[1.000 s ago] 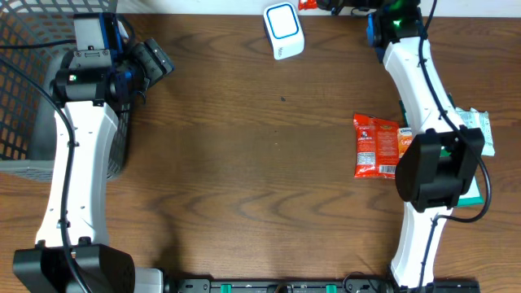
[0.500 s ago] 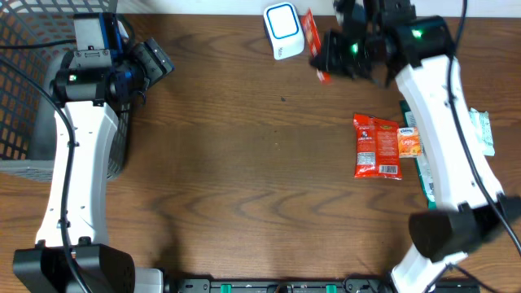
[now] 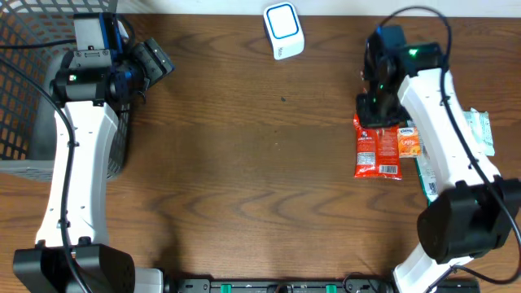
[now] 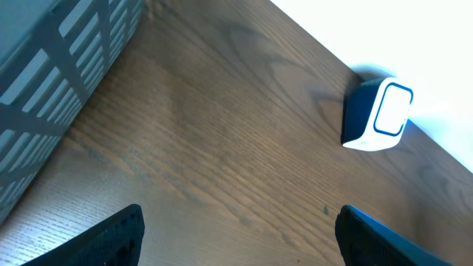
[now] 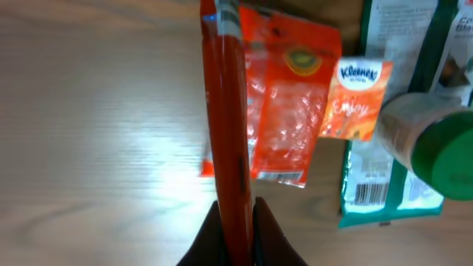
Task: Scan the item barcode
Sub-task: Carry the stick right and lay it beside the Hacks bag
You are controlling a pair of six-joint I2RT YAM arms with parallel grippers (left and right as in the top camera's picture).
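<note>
Held item: thin red packet [image 5: 228, 133], seen edge-on, clamped between the right fingers [image 5: 213, 235].
Position: over the red snack bag [image 3: 376, 155] on the right of the counter [image 3: 244, 179] (well apart from the scanner [image 3: 283, 30]).
Left fingers [image 4: 118, 235]: spread wide, empty, beside the basket [image 3: 24, 89].
Progress: no scan evident; the barcode probably has already faced the scanner.

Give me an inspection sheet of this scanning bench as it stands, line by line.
Surface: wooden table, dark grain.
Job's things: scanner at the far edge; thin red packet held edge-on.
Clutter: red snack bag, orange Kleenex pack, green package lying together by the right arm.
Grippers: left tool open, empty; right tool shut on thin red packet.
Cables: black cable looping over the right arm.
Surroundings: wire basket at the left.
</note>
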